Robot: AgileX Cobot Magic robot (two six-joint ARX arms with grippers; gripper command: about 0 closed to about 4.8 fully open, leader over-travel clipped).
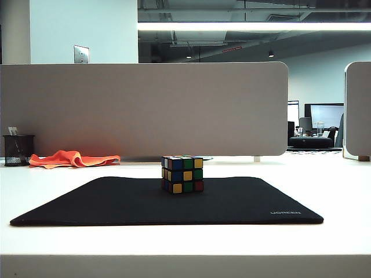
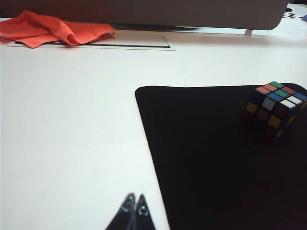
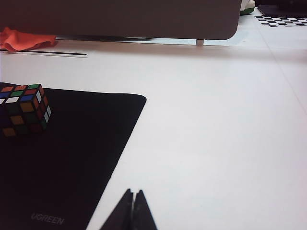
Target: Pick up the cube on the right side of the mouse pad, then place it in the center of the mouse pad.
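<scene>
1. The cube sits on the mouse pad, about midway across its width and toward its far edge in the exterior view, resting flat on one face.
2. The mouse pad lies flat on the white surface, with grey "UGREEN" lettering at its near right corner.
3. The left claw hangs above bare white surface just beside the pad's left edge, its two dark tips pressed together with nothing between them; it is well apart from the cube.
4. The right claw hovers above the white surface just off the pad's right edge, near the lettered corner; its tips are also pressed together and hold nothing, and the cube is well away from it.
5. Neither arm appears in the exterior view.
6. An orange cloth lies crumpled at the back left of the surface, beside a black mesh cup, in front of a grey partition.
</scene>
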